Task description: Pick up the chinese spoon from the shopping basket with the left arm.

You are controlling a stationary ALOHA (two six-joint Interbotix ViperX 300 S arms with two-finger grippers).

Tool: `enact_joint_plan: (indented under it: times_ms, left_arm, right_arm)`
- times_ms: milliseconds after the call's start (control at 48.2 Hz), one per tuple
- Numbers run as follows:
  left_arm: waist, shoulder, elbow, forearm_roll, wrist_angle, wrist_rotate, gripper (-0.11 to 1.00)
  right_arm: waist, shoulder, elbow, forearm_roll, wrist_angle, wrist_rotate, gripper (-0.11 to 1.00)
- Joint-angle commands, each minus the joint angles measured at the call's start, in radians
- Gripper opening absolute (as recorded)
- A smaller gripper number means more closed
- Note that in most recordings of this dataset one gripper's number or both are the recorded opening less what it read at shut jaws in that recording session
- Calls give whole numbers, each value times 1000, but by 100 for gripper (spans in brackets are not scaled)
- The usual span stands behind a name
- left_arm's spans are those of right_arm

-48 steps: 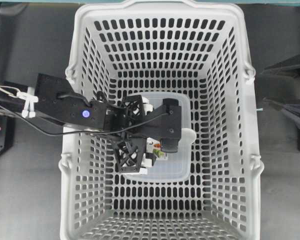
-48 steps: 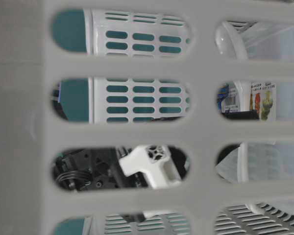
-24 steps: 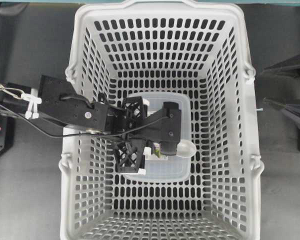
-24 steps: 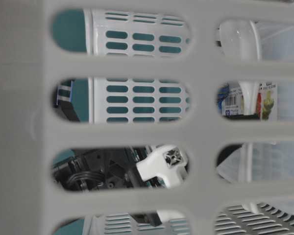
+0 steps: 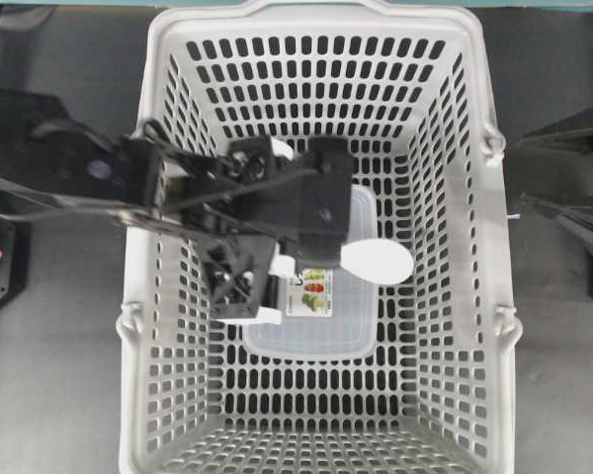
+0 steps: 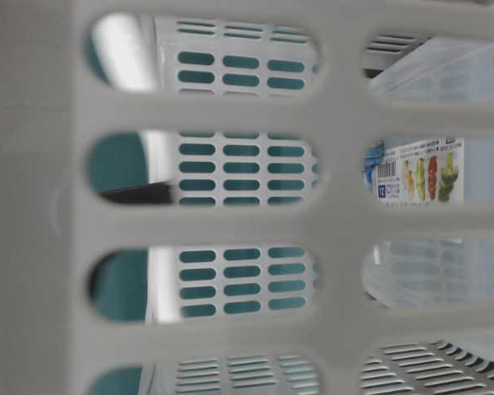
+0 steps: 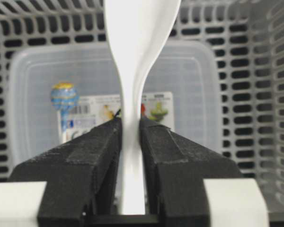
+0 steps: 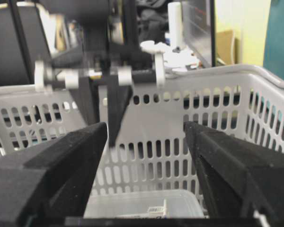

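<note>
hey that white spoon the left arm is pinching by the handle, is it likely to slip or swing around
The spoon looks glossy and smooth, so it could slip. The left gripper clamps only its narrow handle between two fingers, with the heavier bowl sticking out, so it may pivot. It looks rigid, probably ceramic or hard plastic, so a drop could chip it.

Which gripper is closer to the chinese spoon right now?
Left. The left gripper is shut on the chinese spoon, clamping its handle above the lidded container. The right gripper waits open outside the shopping basket.
</note>
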Motion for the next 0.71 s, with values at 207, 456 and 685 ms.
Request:
enact_joint_plan:
  times_ms: [207, 456, 685]
  left_arm:
    - [-3, -72, -49, 2, 28, -106, 12]
    - [-2, -72, -49, 3, 29, -123, 12]
    - [0, -67, -48, 2, 31, -126, 12]
  right_arm:
    - [-2, 5, -3, 3, -5, -2, 65]
    - [-2, 3, -3, 3, -6, -2, 65]
    - [-2, 0, -3, 3, -5, -2, 65]
